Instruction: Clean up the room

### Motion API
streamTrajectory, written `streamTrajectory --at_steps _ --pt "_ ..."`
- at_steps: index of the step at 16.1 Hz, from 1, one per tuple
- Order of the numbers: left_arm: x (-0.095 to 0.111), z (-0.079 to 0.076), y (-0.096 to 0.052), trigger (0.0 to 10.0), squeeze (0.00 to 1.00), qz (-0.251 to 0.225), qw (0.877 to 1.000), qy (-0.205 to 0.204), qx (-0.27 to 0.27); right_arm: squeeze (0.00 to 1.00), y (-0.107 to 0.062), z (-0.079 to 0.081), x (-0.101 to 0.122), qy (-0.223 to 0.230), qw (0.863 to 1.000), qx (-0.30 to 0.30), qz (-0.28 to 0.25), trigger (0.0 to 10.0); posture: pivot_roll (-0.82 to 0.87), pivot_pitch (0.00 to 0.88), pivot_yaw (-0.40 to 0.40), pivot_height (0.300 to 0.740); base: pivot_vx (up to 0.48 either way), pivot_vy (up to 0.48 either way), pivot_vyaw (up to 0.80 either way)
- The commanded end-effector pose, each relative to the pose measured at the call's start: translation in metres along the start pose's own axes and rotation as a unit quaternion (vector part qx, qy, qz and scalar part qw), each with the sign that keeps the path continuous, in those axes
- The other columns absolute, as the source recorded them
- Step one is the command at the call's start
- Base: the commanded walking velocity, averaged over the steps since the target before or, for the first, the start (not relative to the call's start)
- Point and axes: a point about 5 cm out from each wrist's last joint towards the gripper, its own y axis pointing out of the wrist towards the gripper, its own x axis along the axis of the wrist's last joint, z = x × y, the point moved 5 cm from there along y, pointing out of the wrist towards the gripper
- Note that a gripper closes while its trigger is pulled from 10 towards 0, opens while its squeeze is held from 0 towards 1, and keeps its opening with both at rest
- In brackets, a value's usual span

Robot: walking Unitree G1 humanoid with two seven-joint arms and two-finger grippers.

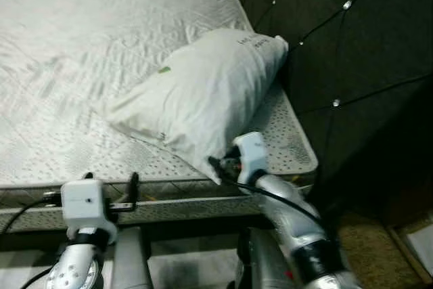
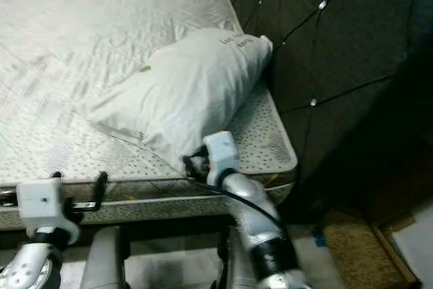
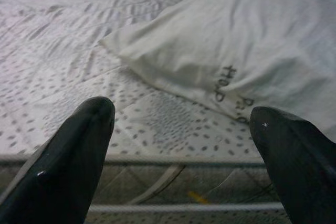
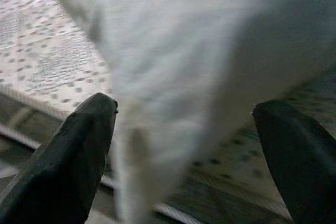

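1. Right gripper [image 1: 220, 164], seen from the left eye, sat at the near corner of the pillow [image 1: 203, 89], which lay slantwise on the mattress [image 1: 61, 72] with its far end against the dark padded headboard [image 1: 352, 52]. That corner hung closest to the bed edge, so reaching there looked like the easiest way to take hold. The right arm [image 1: 291, 218] rose from below, bent, with its wrist tilted toward the bed.

2. From the right eye, the left gripper [image 2: 98, 191] hovered level with the mattress side, apart from the pillow; its arm was held low and forward, seemingly waiting.

3. Along the left wrist, the two fingers [image 3: 68, 161] stood spread wide, nothing between them, aimed over the mattress edge at the pillow's printed side.

4. Along the right wrist, the fingers [image 4: 68, 156] were also spread, with the blurred pillow corner [image 4: 152, 156] between them, not yet pinched.
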Motion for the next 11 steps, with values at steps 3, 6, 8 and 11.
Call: streamTrajectory --at_steps 3,6,8,11 --pt "0.005 0.002 -0.007 10.0 0.0 0.001 1.0 0.007 0.005 0.0 0.014 0.0 0.002 0.033 0.999 -0.032 0.017 10.0 0.14 0.138 -0.091 0.561 0.0 0.0 0.0" --pt "0.007 0.005 -0.008 10.0 0.0 0.003 1.0 0.012 0.004 0.0 0.019 0.003 0.005 0.058 0.997 -0.038 0.022 10.0 0.15 0.138 -0.077 0.561 0.0 0.0 0.0" --pt "0.007 0.006 -0.007 10.0 0.0 0.003 1.0 0.013 0.004 0.0 0.021 0.003 0.006 0.068 0.996 -0.045 0.02 10.0 0.15 0.136 -0.07 0.561 0.0 0.0 0.0" --pt "0.01 0.002 -0.001 10.0 0.0 0.002 1.0 0.013 -0.006 0.0 0.032 0.015 0.013 0.106 0.991 -0.074 0.017 10.0 0.15 0.126 -0.056 0.561 0.0 0.0 0.0"
